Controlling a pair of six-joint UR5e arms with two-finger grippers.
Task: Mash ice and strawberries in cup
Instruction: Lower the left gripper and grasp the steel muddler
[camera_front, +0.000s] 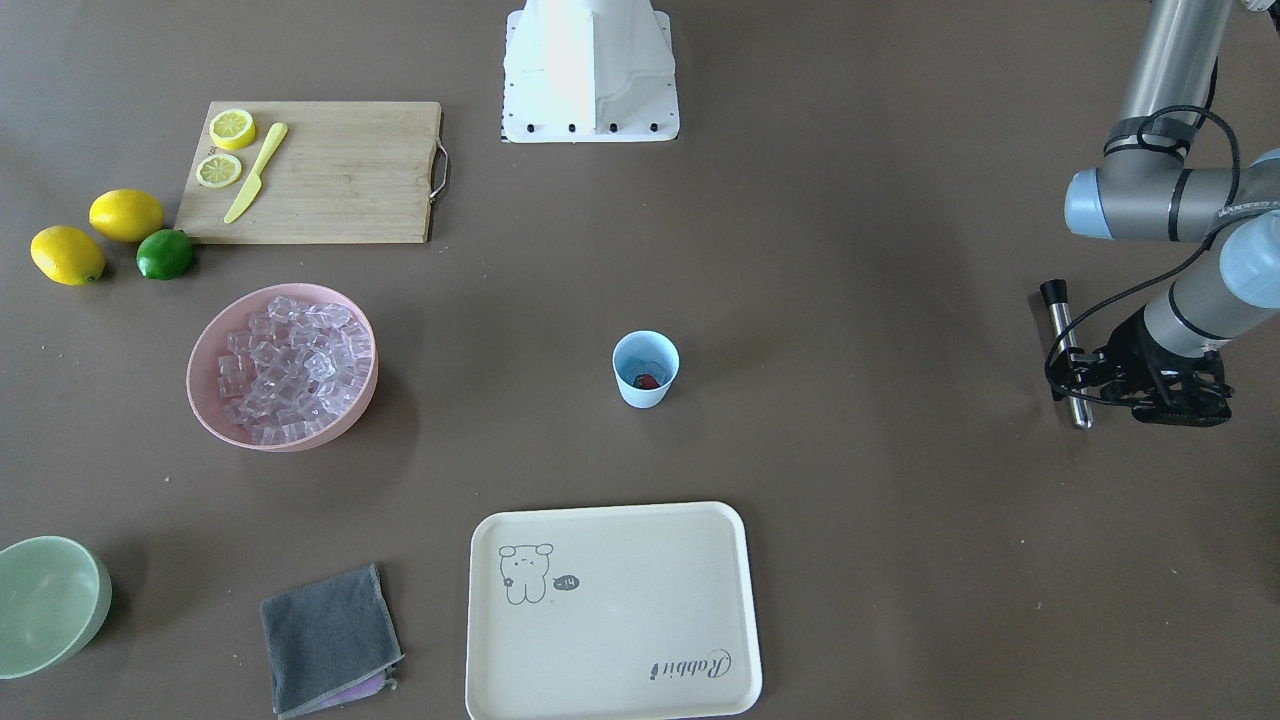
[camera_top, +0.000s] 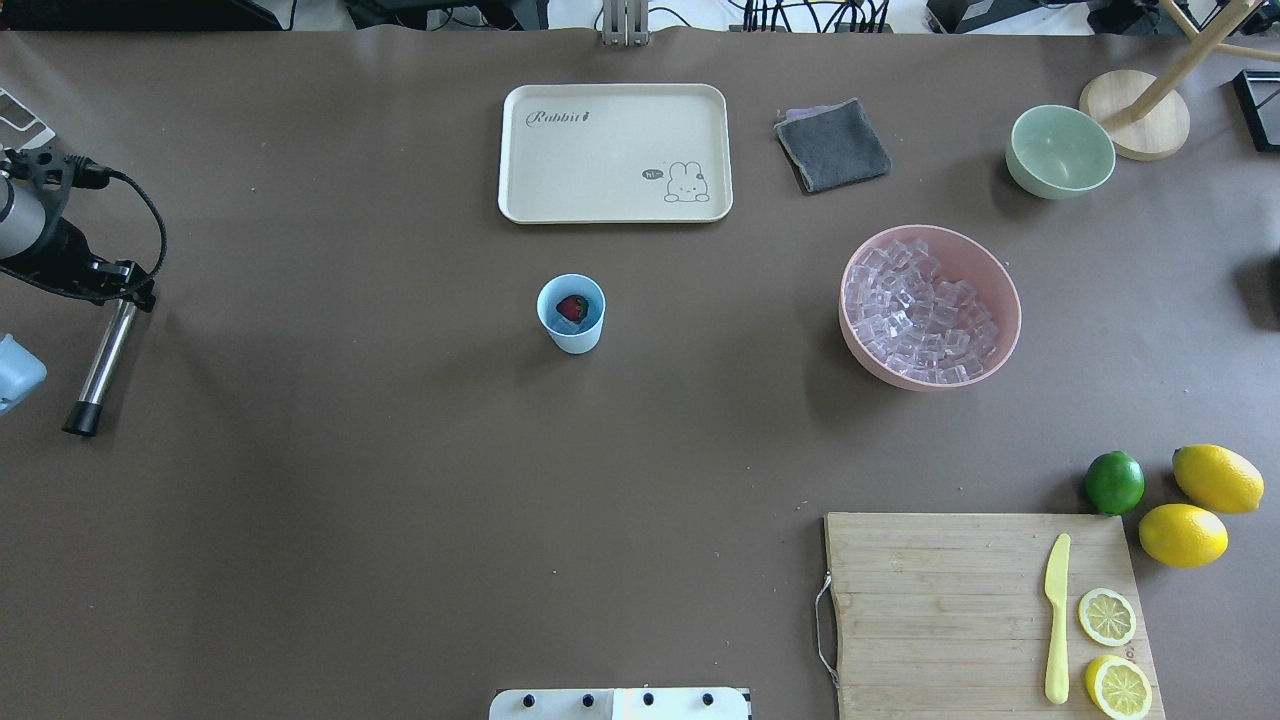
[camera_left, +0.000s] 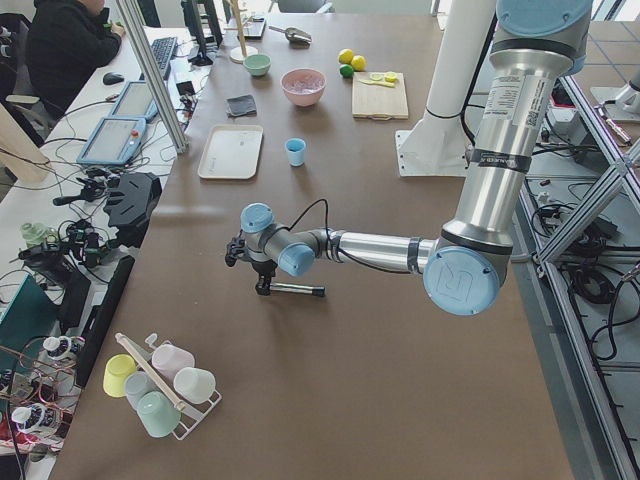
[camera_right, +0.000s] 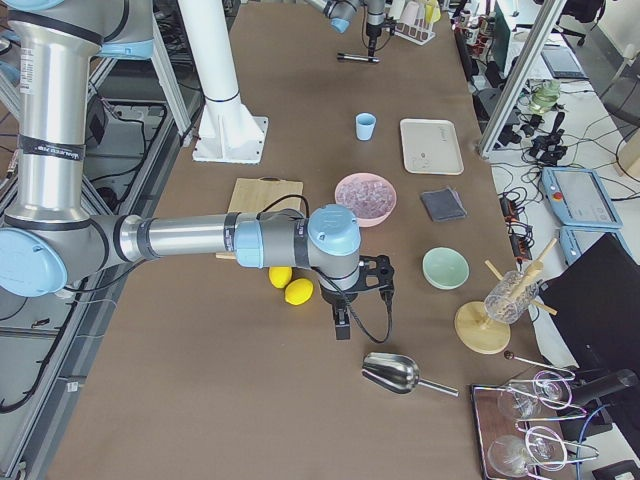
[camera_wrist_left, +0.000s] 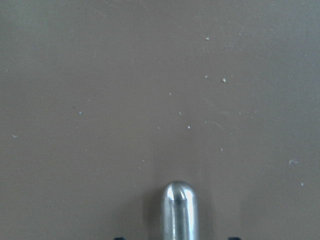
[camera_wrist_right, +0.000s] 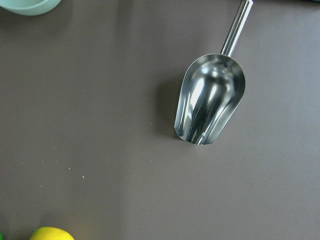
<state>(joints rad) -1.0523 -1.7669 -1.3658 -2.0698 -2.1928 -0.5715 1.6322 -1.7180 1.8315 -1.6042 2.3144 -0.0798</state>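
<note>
The light-blue cup (camera_top: 571, 313) stands upright mid-table, also in the front view (camera_front: 645, 370). A red strawberry (camera_top: 572, 308) lies inside it. I cannot tell whether ice is in the cup. The ice (camera_top: 920, 310) fills the pink bowl (camera_top: 1005, 290) to the cup's right. My left gripper (camera_top: 118, 297) is far left of the cup, closing on the bare end of a steel muddler (camera_top: 100, 365) with a black tip, low over the table. Its rounded end shows in the left wrist view (camera_wrist_left: 179, 210). My right gripper (camera_right: 343, 322) hangs over a steel scoop (camera_wrist_right: 210, 100); it is open.
A cream tray (camera_top: 615, 205), a grey cloth (camera_top: 832, 145) and a pale green bowl (camera_top: 1060, 150) lie beyond the cup. A cutting board (camera_top: 940, 610) with a yellow knife and lemon halves, two lemons and a lime (camera_top: 1114, 481) sit near right.
</note>
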